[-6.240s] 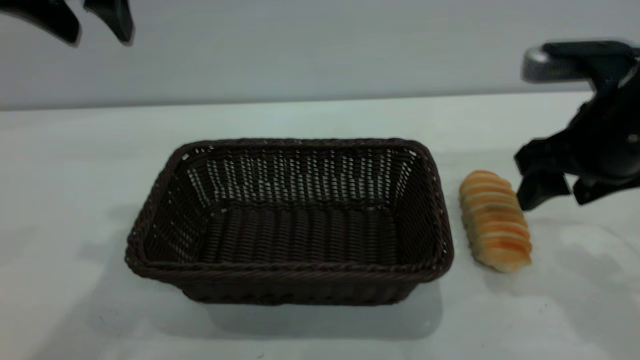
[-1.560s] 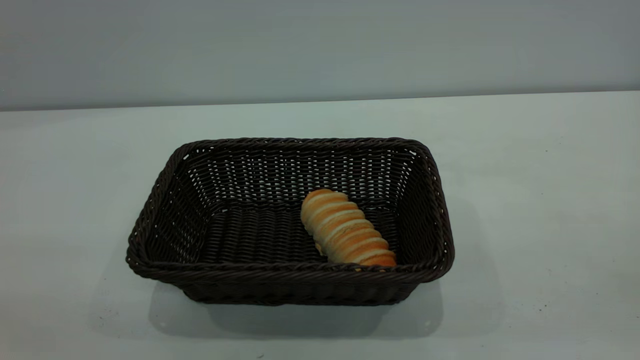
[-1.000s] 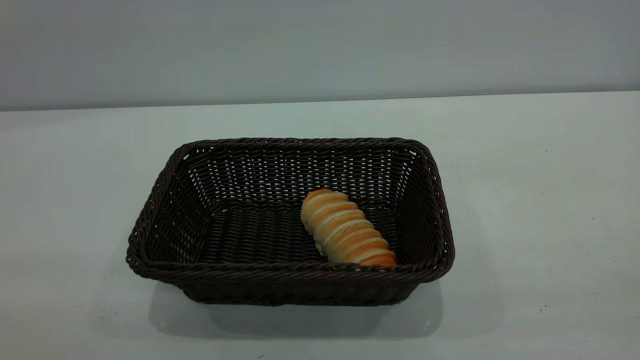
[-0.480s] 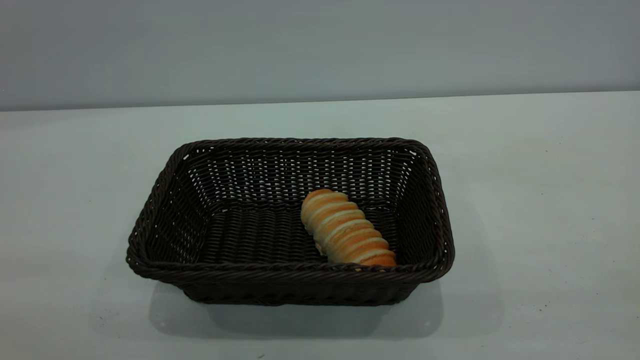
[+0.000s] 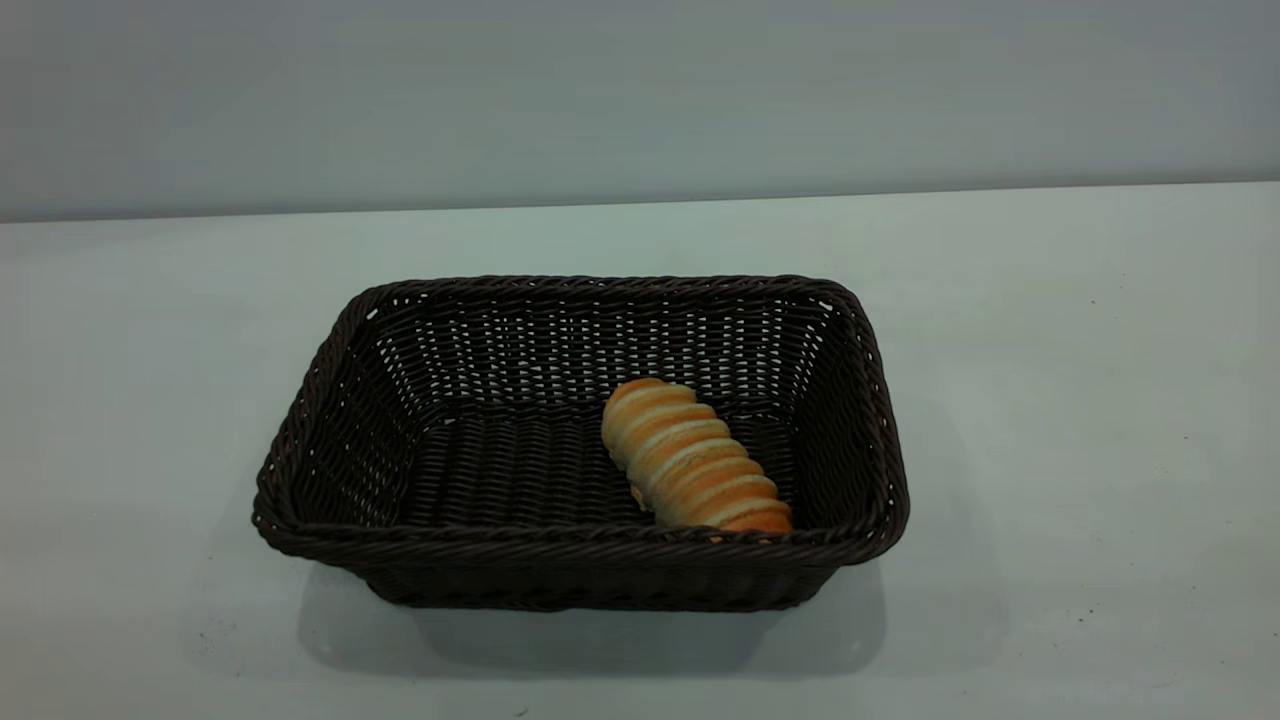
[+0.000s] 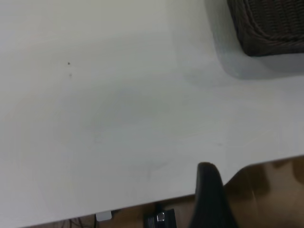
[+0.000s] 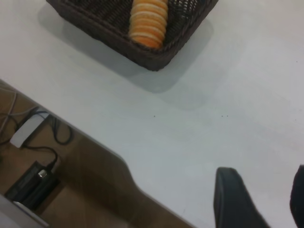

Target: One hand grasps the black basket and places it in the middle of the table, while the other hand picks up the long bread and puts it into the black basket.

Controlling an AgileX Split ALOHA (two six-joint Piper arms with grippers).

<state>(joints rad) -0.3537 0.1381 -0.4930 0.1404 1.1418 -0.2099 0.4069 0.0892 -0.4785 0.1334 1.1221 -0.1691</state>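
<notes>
The black basket (image 5: 580,545) stands in the middle of the white table (image 5: 1050,400). The long bread (image 5: 690,460) lies inside it on the floor, toward the right end, slanted. Neither gripper shows in the exterior view. My left gripper (image 6: 207,173) is over the table's edge, well away from the basket's corner (image 6: 270,23). My right gripper (image 7: 263,173) is open and empty above the table near its edge. The right wrist view shows the basket (image 7: 156,61) and the bread (image 7: 148,21) farther off.
Beyond the table's edge, the right wrist view shows brown floor with cables, a white adapter (image 7: 26,130) and a black box (image 7: 33,180). A grey wall runs behind the table.
Since 6.2 s ago the bread has gone from the table right of the basket into the basket, and both grippers have left the exterior view. Nothing has moved in the last 1.6 s.
</notes>
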